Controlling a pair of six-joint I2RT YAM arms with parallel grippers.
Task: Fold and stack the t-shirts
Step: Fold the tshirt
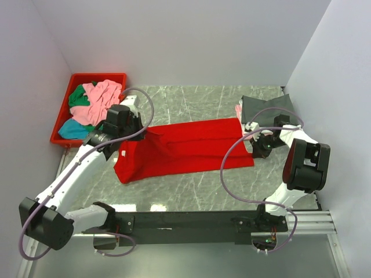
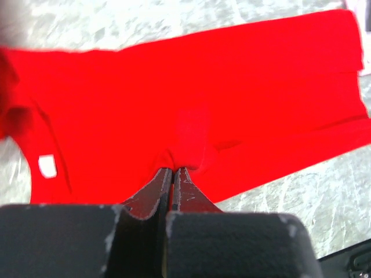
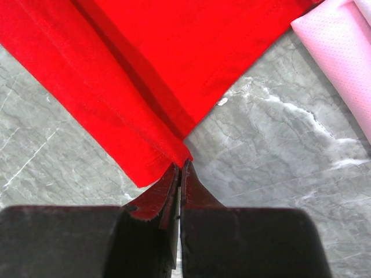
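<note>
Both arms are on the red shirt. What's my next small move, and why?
Probably move only the left gripper a little toward the back, while the right holds still. The left gripper and the right gripper are each shut on an edge of the red t-shirt, which lies spread on the table, so this shifts the left gripper's edge for a fold.

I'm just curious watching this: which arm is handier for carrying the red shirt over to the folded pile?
Probably right: the right gripper, shut on the red shirt's corner, sits beside the folded grey shirt; the left gripper pinches the far end.
</note>
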